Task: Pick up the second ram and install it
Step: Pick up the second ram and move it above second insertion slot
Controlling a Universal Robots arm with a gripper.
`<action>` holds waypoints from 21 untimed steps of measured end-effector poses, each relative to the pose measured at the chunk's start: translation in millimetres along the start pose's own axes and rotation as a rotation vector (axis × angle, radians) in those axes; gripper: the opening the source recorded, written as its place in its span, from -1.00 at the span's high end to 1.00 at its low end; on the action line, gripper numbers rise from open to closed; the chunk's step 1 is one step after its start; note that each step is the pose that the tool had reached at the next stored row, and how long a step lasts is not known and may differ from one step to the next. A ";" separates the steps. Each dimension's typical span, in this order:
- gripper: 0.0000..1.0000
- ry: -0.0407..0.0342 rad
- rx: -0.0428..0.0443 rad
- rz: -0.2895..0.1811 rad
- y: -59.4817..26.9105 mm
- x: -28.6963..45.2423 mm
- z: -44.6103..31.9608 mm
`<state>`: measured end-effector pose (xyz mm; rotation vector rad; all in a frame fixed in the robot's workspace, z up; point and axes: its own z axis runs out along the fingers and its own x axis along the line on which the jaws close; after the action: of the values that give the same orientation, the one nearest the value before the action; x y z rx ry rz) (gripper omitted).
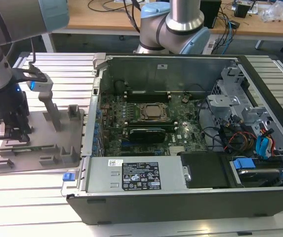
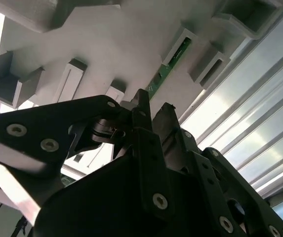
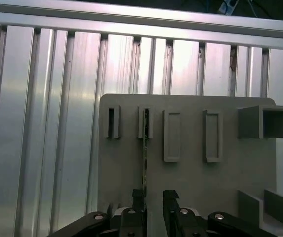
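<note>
Green board: second ram [image 3: 144,148] on edge in grey tray [image 3: 195,177] slot
Claw [image 3: 153,195]: slightly spread, held above the ram's end, not clamped on it

1. Your exterior view looks down at a slant over the counter [image 1: 27,202], with the open computer case [image 1: 171,205] central and the grey tray [image 1: 42,140] at the exterior view's left.
2. Your first wrist view looks straight down past the fingers [image 3: 138,200], close above that tray [image 3: 190,182].
3. Your second wrist view sits tight behind the fingers [image 2: 142,116], seeing the same tray [image 2: 106,54] obliquely.
</note>
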<state>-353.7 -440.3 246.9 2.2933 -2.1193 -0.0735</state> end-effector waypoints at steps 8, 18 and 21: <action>0.40 0.0027 -0.0001 0.022 6.3 2.0 23.7; 0.40 0.0032 0.0002 0.022 8.0 5.2 45.8; 0.73 0.0028 0.0003 0.022 8.0 5.2 45.9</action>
<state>-363.4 -445.3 201.3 2.2680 -2.1432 -0.0697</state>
